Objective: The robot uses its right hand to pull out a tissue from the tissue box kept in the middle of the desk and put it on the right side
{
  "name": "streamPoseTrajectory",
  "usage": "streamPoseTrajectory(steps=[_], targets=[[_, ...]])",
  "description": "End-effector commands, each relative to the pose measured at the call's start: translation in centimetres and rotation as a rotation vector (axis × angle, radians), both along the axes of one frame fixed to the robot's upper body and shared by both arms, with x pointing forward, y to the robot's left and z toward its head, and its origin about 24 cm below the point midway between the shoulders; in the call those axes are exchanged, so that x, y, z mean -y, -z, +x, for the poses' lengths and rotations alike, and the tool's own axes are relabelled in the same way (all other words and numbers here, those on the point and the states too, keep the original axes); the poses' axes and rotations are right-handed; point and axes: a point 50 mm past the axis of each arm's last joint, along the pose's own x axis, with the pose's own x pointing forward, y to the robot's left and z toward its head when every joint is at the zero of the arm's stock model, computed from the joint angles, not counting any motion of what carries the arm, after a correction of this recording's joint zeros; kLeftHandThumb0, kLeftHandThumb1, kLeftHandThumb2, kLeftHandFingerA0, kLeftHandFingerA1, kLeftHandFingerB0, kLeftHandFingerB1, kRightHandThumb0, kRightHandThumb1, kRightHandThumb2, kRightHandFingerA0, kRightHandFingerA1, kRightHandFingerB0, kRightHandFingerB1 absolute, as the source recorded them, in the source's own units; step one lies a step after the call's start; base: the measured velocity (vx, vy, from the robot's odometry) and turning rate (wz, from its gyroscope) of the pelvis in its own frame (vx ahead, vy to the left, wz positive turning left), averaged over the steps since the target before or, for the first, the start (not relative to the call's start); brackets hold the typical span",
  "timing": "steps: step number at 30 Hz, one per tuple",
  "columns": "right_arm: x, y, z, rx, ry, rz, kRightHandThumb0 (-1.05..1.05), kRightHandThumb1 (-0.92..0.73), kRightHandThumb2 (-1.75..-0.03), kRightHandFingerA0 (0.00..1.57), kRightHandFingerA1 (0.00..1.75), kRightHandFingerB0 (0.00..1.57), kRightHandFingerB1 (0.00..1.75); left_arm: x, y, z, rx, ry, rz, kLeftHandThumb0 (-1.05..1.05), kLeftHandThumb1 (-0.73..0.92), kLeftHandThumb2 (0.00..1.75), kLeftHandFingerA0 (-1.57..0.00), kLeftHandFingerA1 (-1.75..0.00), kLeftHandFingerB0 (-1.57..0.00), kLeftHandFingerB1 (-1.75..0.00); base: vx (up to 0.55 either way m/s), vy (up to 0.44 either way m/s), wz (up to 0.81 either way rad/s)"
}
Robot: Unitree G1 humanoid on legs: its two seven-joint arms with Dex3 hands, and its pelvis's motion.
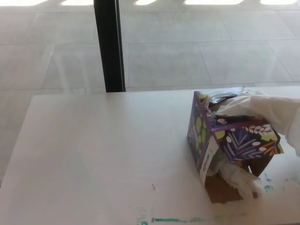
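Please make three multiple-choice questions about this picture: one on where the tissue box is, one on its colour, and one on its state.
1. Where on the white desk does the purple cardboard tissue box with a leaf pattern stand?
A. at the left edge
B. toward the right side
C. at the near left corner

2. What is the main colour of the box?
A. purple
B. red
C. plain white

3. What is the state of the white tissue at the top of the box?
A. fully inside the closed box
B. lying flat on the desk, apart from the box
C. sticking out of the top opening, draped to the right

Answers: 1 B, the box sits in the right half of the desk. 2 A, its sides are purple with green and white leaves. 3 C, the tissue comes out of the top and hangs toward the right edge of the picture.
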Motion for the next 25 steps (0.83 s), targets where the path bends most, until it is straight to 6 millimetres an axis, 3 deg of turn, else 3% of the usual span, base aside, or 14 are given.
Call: streamPoseTrajectory(steps=[1, 3, 4, 5, 6, 9, 12, 13, 14, 15, 18, 19, 21, 25], targets=[[7.5, 9.2, -11.6, 0.401, 0.33, 0.518, -0.61, -0.65, -0.59, 0.79, 1.05, 0.55, 0.7, -0.1, -0.2, 0.5, 0.015, 0.027, 0.009, -0.77, 0.92, 0.74, -0.58, -0.6, -0.47, -0.48, 0.0, 0.0, 0.0], [8.2, 12.6, -13.9, 0.34, 0.453, 0.538, -0.67, -0.69, -0.61, 0.76, 1.1, 0.47, 0.71, 0.0, -0.1, 0.5, 0.019, 0.001, 0.0, -0.78, 0.92, 0.72, -0.59, -0.61, -0.47, -0.48, 0.0, 0.0, 0.0], [8.4, 14.4, -15.2, 0.345, 0.52, 0.603, -0.67, -0.56, -1.04, 0.74, 0.97, 0.43, 0.72, 0.0, -0.1, 0.6, 0.016, 0.009, 0.0, -0.79, 0.92, 0.73, -0.6, -0.6, -0.48, -0.48, 0.0, 0.0, 0.0], [8.5, 15.2, -15.9, 0.347, 0.549, 0.631, -0.67, -0.56, -1.04, 0.74, 0.97, 0.43, 0.72, 0.0, 0.0, 0.6, 0.014, 0.013, 0.0, -0.79, 0.92, 0.73, -0.6, -0.6, -0.48, -0.48, 0.0, 0.0, 0.0], [8.5, 17.6, -17.1, 0.367, 0.608, 0.709, -0.69, -0.71, -0.61, 0.61, 1.0, 0.4, 0.69, 0.0, 0.0, 0.6, 0.013, 0.01, 0.006, -0.78, 0.92, 0.73, -0.61, -0.58, -0.49, -0.47, 0.0, 0.0, 0.0], [8.1, 18.9, -17.7, 0.438, 0.644, 0.744, -0.71, -0.7, -0.6, 0.65, 1.1, 0.43, 0.72, 0.0, 0.0, 0.6, 0.014, 0.008, 0.002, -0.83, 0.77, 0.91, -0.58, -0.62, -0.45, -0.52, 0.0, 0.0, 0.0], [6.9, 23.2, -18.4, 0.611, 0.726, 0.929, -0.67, -0.69, -0.64, 0.84, 1.45, 0.38, 0.83, -0.1, -0.1, 0.7, 0.011, 0.005, 0.004, -0.8, 0.92, 0.73, -0.56, -0.57, -0.46, -0.46, 0.0, 0.0, 0.0], [6.5, 24.4, -18.7, 0.601, 0.753, 0.963, -0.64, -0.53, -1.04, 1.31, 1.41, 0.43, 0.8, -0.1, -0.1, 0.7, 0.018, 0.005, 0.008, -0.86, 0.77, 0.91, -0.58, -0.63, -0.45, -0.52, 0.0, 0.0, 0.0], [6.2, 24.9, -18.8, 0.611, 0.757, 0.988, -0.64, -0.53, -1.04, 1.31, 1.41, 0.43, 0.8, -0.1, -0.1, 0.7, 0.021, 0.003, 0.01, -0.86, 0.77, 0.91, -0.58, -0.63, -0.45, -0.52, 0.0, 0.0, 0.0], [5.4, 26.5, -18.9, 0.626, 0.829, 1.044, -0.71, -0.71, -0.67, 0.99, 1.59, 0.37, 0.87, -0.1, -0.2, 0.6, 0.023, 0.005, 0.009, -0.8, 0.92, 0.72, -0.59, -0.59, -0.48, -0.48, 0.0, 0.0, 0.0], [5.4, 27.1, -19.5, 0.621, 0.859, 1.1, -0.73, -0.75, -0.7, 0.84, 1.62, 0.32, 0.89, 0.2, 0.1, 1.8, 0.026, 0.033, 0.007, -0.8, 0.92, 0.73, -0.59, -0.59, -0.48, -0.47, 0.0, 0.0, 0.0], [4.7, 28.5, -19.9, 0.575, 0.86, 1.225, -0.67, -0.8, -0.64, 0.32, 1.27, 0.25, 0.89, 0.2, 0.1, 1.8, 0.035, 0.009, -0.009, -0.77, 0.92, 0.72, -0.59, -0.56, -0.47, -0.45, 0.0, 0.0, 0.0], [4.8, 28.6, -20.4, 0.579, 0.864, 1.257, -0.66, -0.75, -0.62, 0.32, 1.09, 0.23, 0.79, 0.3, 0.2, 2.1, 0.036, 0.016, -0.012, -0.78, 0.92, 0.72, -0.59, -0.57, -0.47, -0.45, 0.0, 0.0, 0.0], [5.0, 29.3, -21.2, 0.647, 0.817, 1.377, -0.63, -0.72, -0.64, 0.48, 1.25, 0.22, 0.82, 0.8, 0.6, 3.4, 0.021, 0.078, -0.007, -0.8, 0.92, 0.75, -0.56, -0.55, -0.44, -0.45, 0.0, 0.0, 0.0]])
